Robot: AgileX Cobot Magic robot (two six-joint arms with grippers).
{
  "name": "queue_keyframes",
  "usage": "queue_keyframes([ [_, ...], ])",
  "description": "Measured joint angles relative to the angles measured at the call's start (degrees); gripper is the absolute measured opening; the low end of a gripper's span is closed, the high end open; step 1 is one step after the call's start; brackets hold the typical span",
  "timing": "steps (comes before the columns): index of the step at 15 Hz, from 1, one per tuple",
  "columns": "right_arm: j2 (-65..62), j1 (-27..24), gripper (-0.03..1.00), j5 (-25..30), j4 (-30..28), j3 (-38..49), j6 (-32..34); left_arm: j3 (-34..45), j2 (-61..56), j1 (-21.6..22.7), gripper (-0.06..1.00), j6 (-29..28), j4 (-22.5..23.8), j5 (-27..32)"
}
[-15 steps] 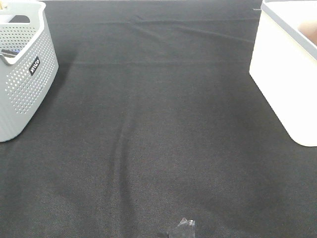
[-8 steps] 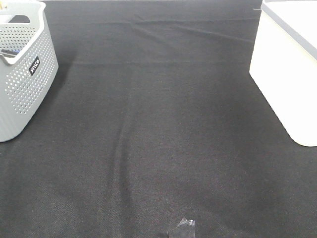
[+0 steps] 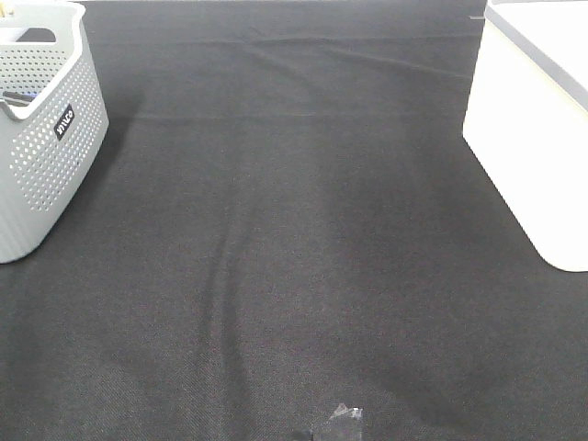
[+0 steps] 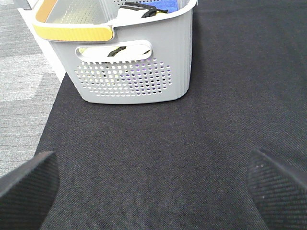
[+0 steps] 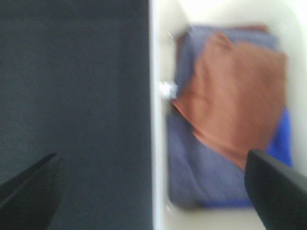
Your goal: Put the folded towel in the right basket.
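The right basket (image 3: 524,156) is white and stands at the right edge of the black cloth. In the blurred right wrist view, a folded orange-brown towel (image 5: 235,96) lies inside this basket, past its rim (image 5: 154,120), on top of grey-blue and blue towels (image 5: 192,163). My right gripper (image 5: 153,191) is open and empty above the basket's rim, clear of the towel. My left gripper (image 4: 153,182) is open and empty over the cloth, short of the grey basket (image 4: 134,72). Neither gripper shows in the exterior high view.
The grey perforated basket (image 3: 46,156) with a yellow handle (image 4: 74,33) stands at the far left and holds some items. A small piece of tape (image 3: 344,421) lies on the cloth by the front edge. Grey floor (image 4: 24,62) lies beyond the cloth's left edge.
A small brownish shape at the top right edge, over the white basket, showed one second ago and is gone from the exterior high view. My right gripper moved sideways and slightly up; nothing else moved.
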Motion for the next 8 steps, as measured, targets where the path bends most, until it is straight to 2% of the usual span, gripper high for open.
queue_keyframes([
  [1,-4.0,-0.1,0.98,-0.1,-2.2,5.1,1.0,0.0,0.0,0.0,0.99,0.0,0.0,0.0],
  [2,-12.2,-0.1,0.98,-1.1,-4.1,14.8,2.1,0.0,0.0,0.0,0.99,0.0,0.0,0.0],
  [5,-34.3,-0.1,0.98,-9.3,-4.5,37.1,3.3,0.0,0.0,0.0,0.99,0.0,0.0,0.0],
  [8,-56.1,-0.1,0.98,-12.8,-3.7,54.9,3.9,0.0,0.0,0.0,0.99,0.0,0.0,0.0],
])
